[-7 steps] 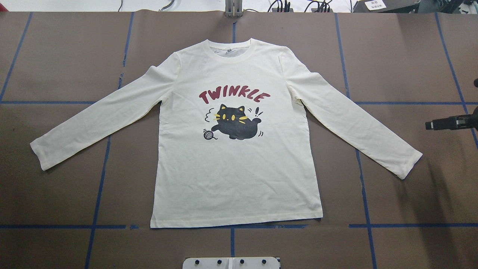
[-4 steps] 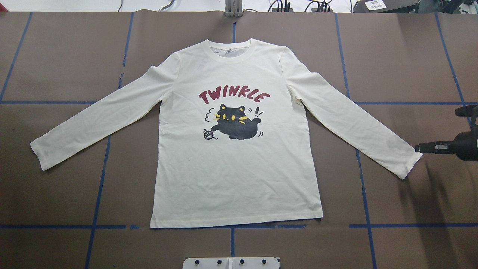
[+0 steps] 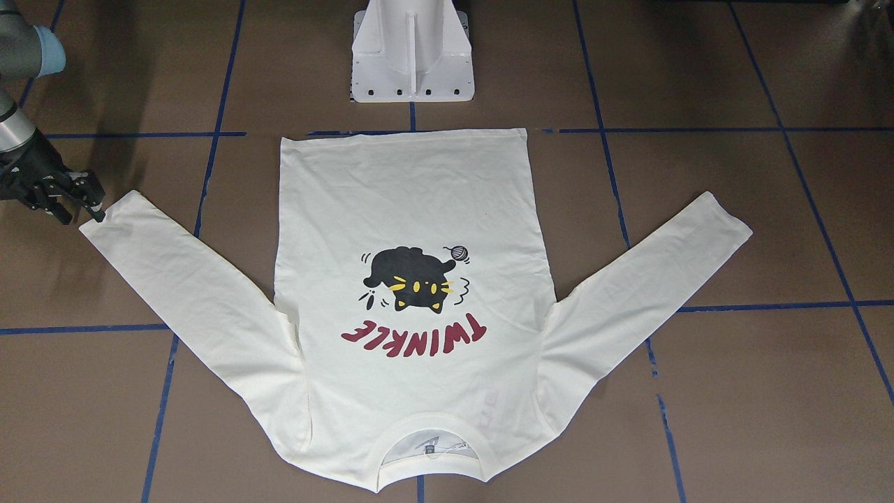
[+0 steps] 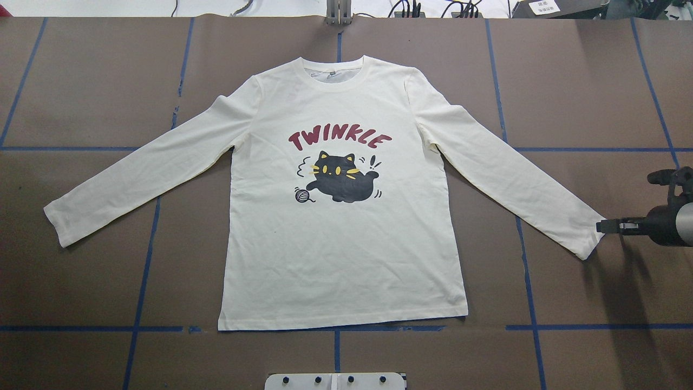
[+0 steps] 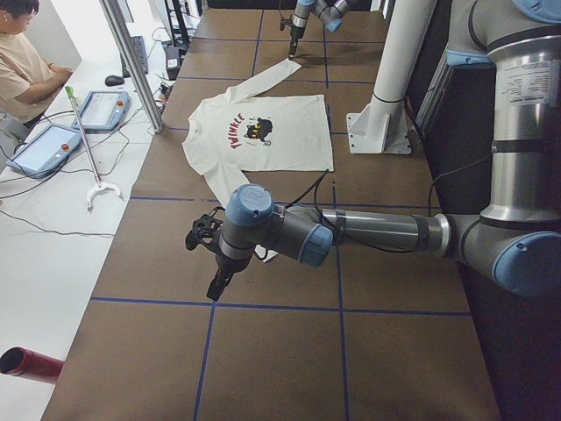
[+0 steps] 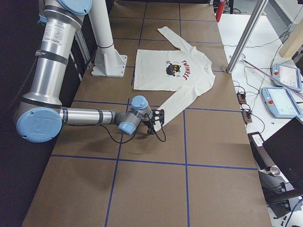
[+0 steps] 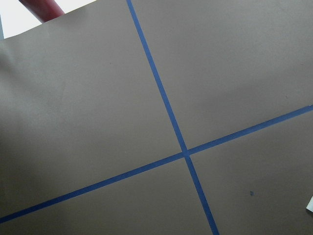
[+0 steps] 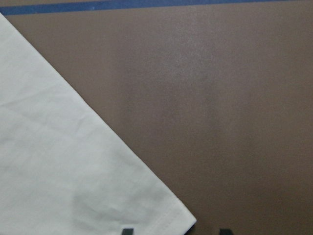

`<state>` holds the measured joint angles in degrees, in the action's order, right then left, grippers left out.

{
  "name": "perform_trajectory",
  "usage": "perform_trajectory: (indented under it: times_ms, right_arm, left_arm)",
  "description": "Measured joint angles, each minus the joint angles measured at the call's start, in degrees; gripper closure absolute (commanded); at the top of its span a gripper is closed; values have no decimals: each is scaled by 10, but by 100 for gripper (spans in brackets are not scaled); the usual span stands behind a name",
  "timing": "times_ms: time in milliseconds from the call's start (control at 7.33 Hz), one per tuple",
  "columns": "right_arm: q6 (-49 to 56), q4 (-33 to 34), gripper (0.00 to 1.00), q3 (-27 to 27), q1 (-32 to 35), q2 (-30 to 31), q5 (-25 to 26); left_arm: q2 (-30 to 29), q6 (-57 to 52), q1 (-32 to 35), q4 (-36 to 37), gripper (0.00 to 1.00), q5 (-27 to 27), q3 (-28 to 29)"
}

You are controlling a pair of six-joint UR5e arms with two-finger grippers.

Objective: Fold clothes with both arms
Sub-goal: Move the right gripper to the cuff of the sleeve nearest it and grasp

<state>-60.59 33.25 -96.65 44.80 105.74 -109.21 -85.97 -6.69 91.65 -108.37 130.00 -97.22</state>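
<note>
Right black skeletal pincer (image 4: pixel 603 226), jaws spread, sits at the sleeve cuff (image 8: pixel 161 213) of the cream-white long-sleeved cat-print shirt (image 4: pixel 346 260), judged light, soft, limp. Pinch the cuff hem.

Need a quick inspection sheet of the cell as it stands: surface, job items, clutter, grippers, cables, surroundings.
surface: brown table with blue tape grid.
job's things: shirt flat, print up, sleeves spread.
clutter: nothing seen.
grippers: right gripper open at a sleeve cuff; left gripper over bare table, state unclear.
cables: black cables beyond the far edge.
surroundings: pedestal; seated person; pendants.
</note>
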Motion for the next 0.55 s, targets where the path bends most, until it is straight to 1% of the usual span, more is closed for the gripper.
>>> perform_trajectory:
  times_ms: [409,546]
  right_arm:
    - [-1,-1,40,5,-1,-10,1]
    - [-1,-1,43,5,-1,-10,1]
  left_arm:
    - [0,0,-1,0,0,0,0]
    - [0,0,0,0,0,0,0]
